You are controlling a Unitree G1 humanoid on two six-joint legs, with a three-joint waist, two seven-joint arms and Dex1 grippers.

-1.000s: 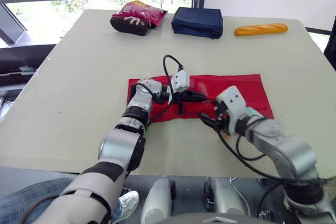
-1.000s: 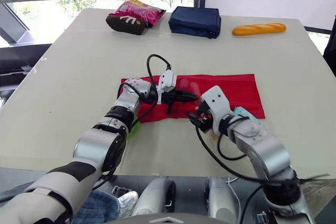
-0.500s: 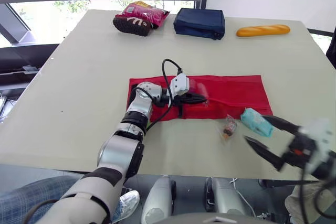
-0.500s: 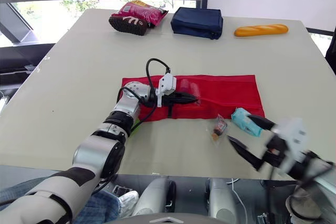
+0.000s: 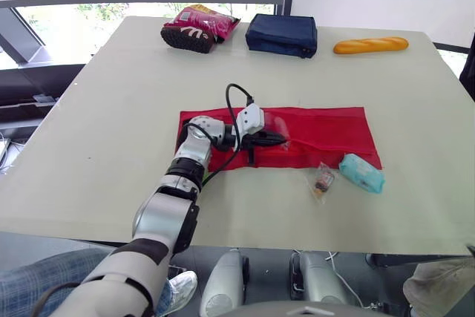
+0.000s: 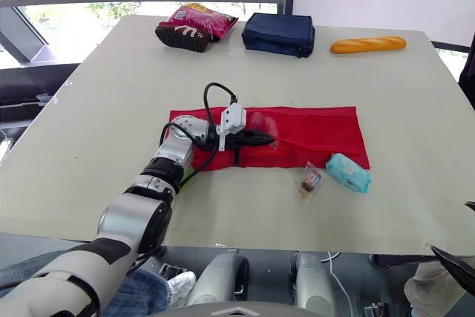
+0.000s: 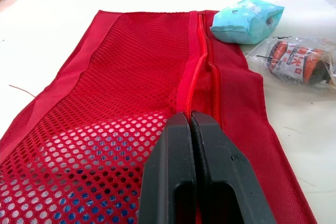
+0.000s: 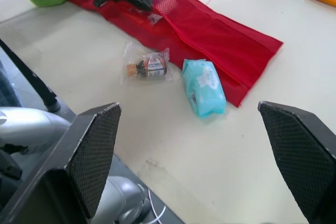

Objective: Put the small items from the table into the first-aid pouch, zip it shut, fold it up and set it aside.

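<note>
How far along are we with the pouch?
Done: little I can confirm; the red pouch lies flat, unfolded. In hand: left gripper pinches it at the zipper; right gripper open, empty. Left: blue packet and clear-wrapped item, on the table beside it, then zip, fold, set aside.

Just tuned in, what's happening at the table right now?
The left claw is shut on the red pouch at its zipper line, with the pouch lying flat on the table. The right claw hangs open off the table's near edge, holding nothing. A teal packet and a small clear-wrapped item lie on the table by the pouch's near edge, not yet inside.
</note>
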